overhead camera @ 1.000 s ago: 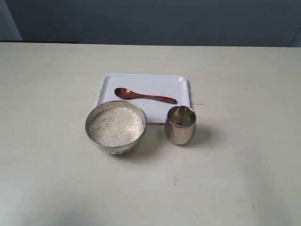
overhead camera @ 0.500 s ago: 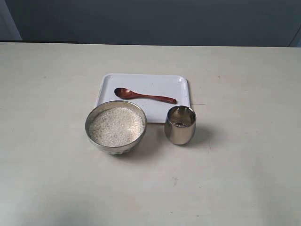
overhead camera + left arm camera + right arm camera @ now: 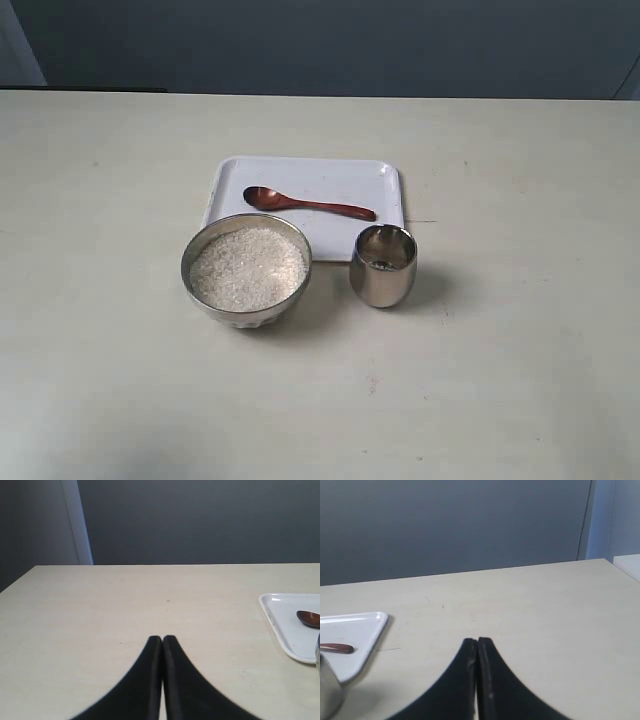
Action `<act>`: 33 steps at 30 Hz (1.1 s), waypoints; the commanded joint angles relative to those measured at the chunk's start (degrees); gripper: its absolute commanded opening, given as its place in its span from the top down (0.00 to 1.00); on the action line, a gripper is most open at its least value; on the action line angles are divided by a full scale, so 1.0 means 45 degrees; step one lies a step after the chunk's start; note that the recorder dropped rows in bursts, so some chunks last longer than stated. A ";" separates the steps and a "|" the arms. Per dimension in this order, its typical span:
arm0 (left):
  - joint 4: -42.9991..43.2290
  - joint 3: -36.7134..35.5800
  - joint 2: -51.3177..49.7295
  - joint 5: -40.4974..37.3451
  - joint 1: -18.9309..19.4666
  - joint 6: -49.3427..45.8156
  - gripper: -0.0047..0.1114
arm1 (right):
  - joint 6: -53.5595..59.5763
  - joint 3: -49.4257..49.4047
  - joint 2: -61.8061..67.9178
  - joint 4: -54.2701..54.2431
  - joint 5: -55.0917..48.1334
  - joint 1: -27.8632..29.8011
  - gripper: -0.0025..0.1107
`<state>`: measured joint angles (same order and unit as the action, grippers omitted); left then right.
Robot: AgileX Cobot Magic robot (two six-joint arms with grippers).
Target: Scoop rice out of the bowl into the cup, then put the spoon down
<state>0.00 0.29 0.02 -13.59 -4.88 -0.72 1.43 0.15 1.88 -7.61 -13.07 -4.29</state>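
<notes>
A shiny metal bowl (image 3: pixel 190 272) stands near the table's middle, filled with white rice (image 3: pixel 247 267). To its right stands the small steel cup (image 3: pixel 383 267). Behind both, the dark reddish-brown wooden spoon (image 3: pixel 308 204) lies on a white tray (image 3: pixel 340 175), its oval end to the left. Neither gripper appears in the exterior view. In the left wrist view my left gripper (image 3: pixel 162 639) is shut and empty above bare table, with the spoon (image 3: pixel 310 618) at that picture's edge. My right gripper (image 3: pixel 477 641) is shut and empty too, with the cup (image 3: pixel 329 692) and the spoon's handle (image 3: pixel 337 649) off to one side.
The pale table (image 3: pixel 520 380) spreads wide around the three items. A dark wall runs behind its far edge. A white ledge (image 3: pixel 629 565) shows at the table's corner in the right wrist view.
</notes>
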 commanded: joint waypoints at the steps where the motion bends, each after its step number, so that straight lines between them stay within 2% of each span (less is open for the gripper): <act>1: 0.0000 -0.0064 -0.0004 0.0060 -0.0101 0.0034 0.96 | -0.0072 -0.0032 -0.0096 0.0239 -0.0606 0.0054 0.99; 33: 0.0000 -0.0064 -0.0004 0.0060 -0.0101 0.0034 0.96 | -0.0001 -0.0032 -0.0096 -0.0148 -0.0928 0.0054 0.99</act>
<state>0.00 0.29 0.02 -13.59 -4.88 -0.72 1.30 0.15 1.88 -8.10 -17.41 -4.29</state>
